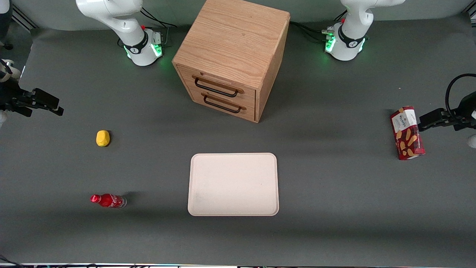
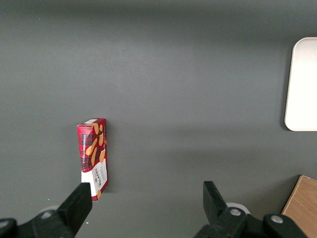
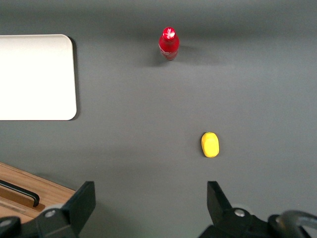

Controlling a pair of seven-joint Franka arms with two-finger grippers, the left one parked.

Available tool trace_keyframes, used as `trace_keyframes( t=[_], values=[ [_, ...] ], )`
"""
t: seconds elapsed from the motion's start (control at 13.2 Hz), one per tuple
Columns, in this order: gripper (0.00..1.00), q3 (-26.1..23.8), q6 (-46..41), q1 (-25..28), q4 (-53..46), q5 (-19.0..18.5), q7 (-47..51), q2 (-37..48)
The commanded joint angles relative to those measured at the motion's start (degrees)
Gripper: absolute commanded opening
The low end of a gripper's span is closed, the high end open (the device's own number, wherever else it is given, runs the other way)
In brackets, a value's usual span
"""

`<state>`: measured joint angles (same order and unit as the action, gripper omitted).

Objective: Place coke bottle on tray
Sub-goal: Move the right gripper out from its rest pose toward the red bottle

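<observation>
A dark grey worktop point(image 1: 334, 208) seen from the front. The coke bottle point(image 1: 108, 200), small and red with a red cap, stands in the lower left of the frame, on the bare worktop and well apart from the tray point(image 1: 233, 184). The tray, a cream-white rectangle with rounded corners, lies low in the centre of the frame and holds nothing. A yellow lemon-like object point(image 1: 103, 138) sits higher in the frame than the bottle, also on the left. A wooden drawer cabinet point(image 1: 232, 56) with two dark handles stands at upper centre, above the tray. A red snack box point(image 1: 407, 133) lies at the right edge, toward the parked arm's end.

The working arm's pincer point(image 1: 46, 104) hangs at the left edge of the frame, mid-height, above the lemon and far from the bottle. In the wrist view its two dark fingers point(image 3: 81, 203) are spread wide with nothing between them; the bottle point(image 3: 168, 42), lemon point(image 3: 210, 144) and a corner of the tray point(image 3: 44, 84) show below.
</observation>
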<state>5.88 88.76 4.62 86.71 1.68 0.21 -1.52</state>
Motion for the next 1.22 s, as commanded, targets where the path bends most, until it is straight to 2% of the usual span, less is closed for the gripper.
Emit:
trace_keyframes(
  t=[0.0, 0.46, 0.99, 1.14],
  values=[
    [1.0, 0.54, 0.36, 0.74, 0.22, -0.97, -1.18, 0.29],
    [1.0, 0.45, 0.27, 0.74, 0.22, -0.97, -4.34, 0.29],
    [1.0, 0.27, -0.08, 0.74, -0.3, -1.06, -3.64, 0.12],
    [1.0, 0.71, -0.08, 0.57, -8.08, -0.89, -3.99, -5.73]
  ],
)
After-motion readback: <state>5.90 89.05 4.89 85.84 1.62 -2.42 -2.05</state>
